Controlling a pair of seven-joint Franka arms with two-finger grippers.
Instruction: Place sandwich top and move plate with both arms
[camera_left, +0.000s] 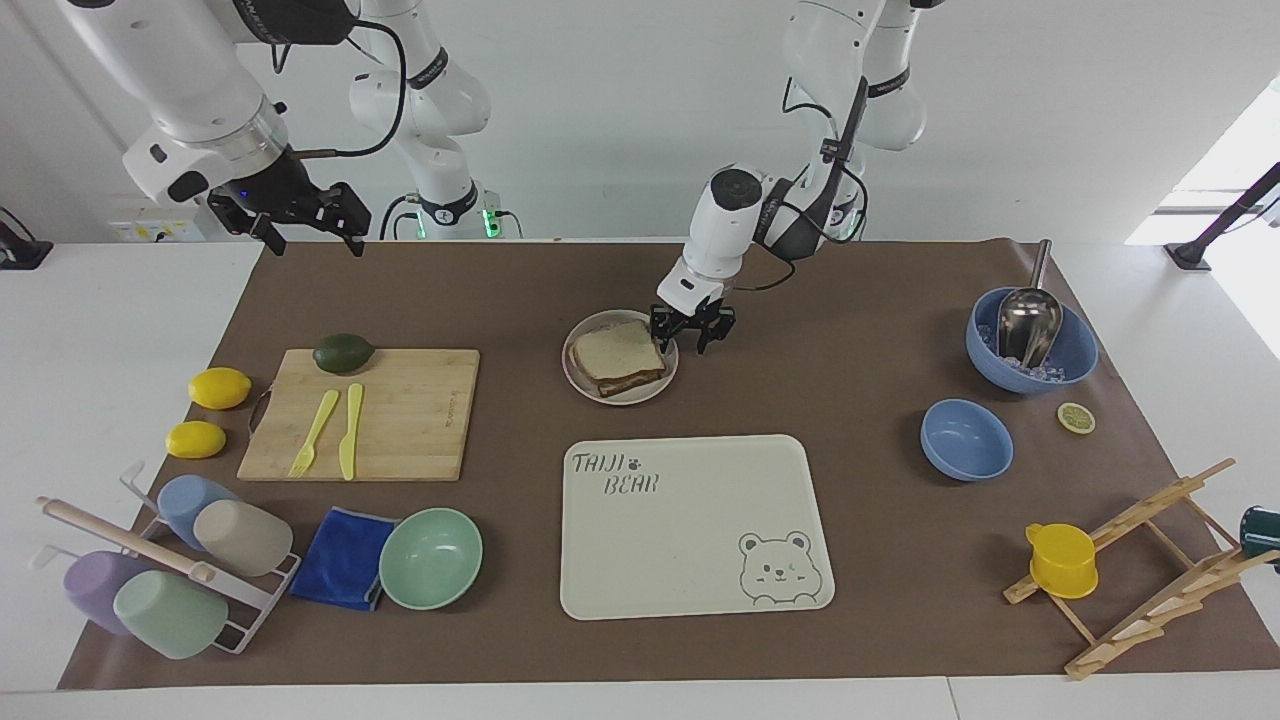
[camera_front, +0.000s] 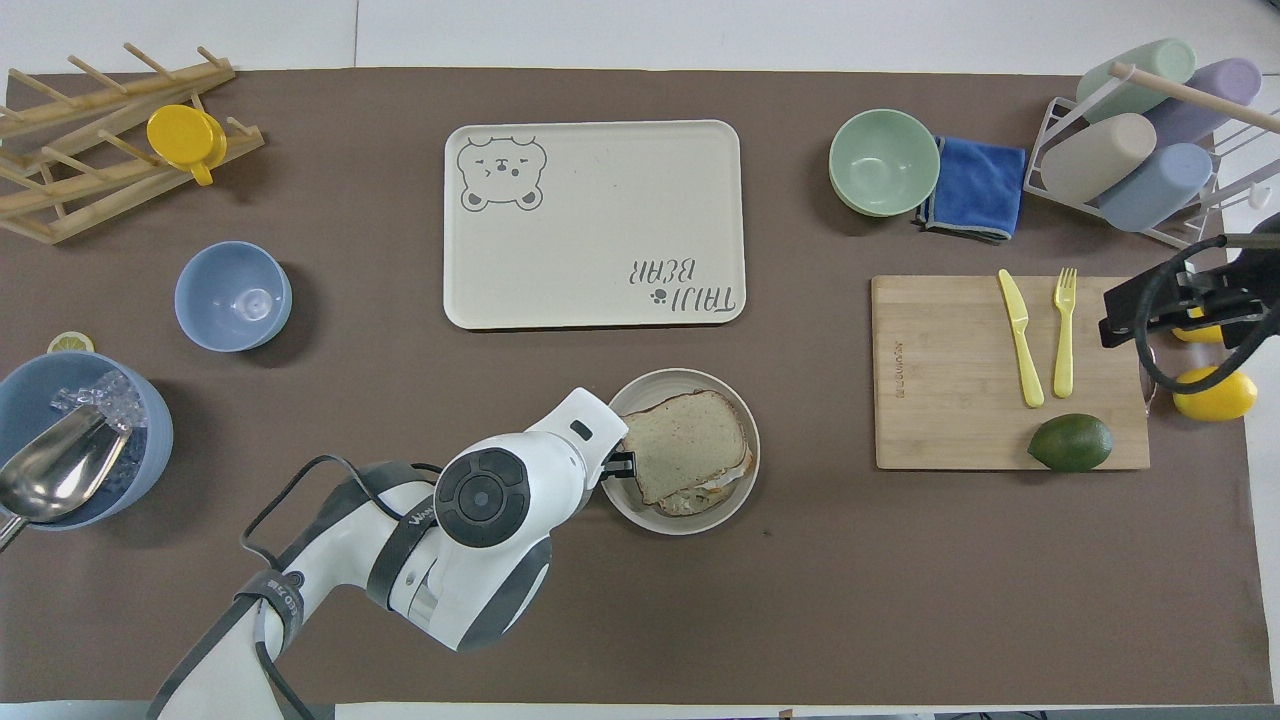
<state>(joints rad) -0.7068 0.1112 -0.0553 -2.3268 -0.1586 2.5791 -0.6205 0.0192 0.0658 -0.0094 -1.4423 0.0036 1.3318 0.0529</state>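
Bright, even, sharp; soft shadows, window glare

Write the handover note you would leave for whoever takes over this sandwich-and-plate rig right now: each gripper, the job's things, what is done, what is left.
Left gripper: open, low at the plate's rim on the left arm's side, straddling the edge, not yet shut on it.
Right gripper: open, raised over the table edge at the right arm's end, holding nothing.
Sandwich top: lying on the sandwich on the plate, slightly askew.
Done: top placed.
Left: grip the plate and move it; the bear-print tray, farther from the robots, looks a likely destination.
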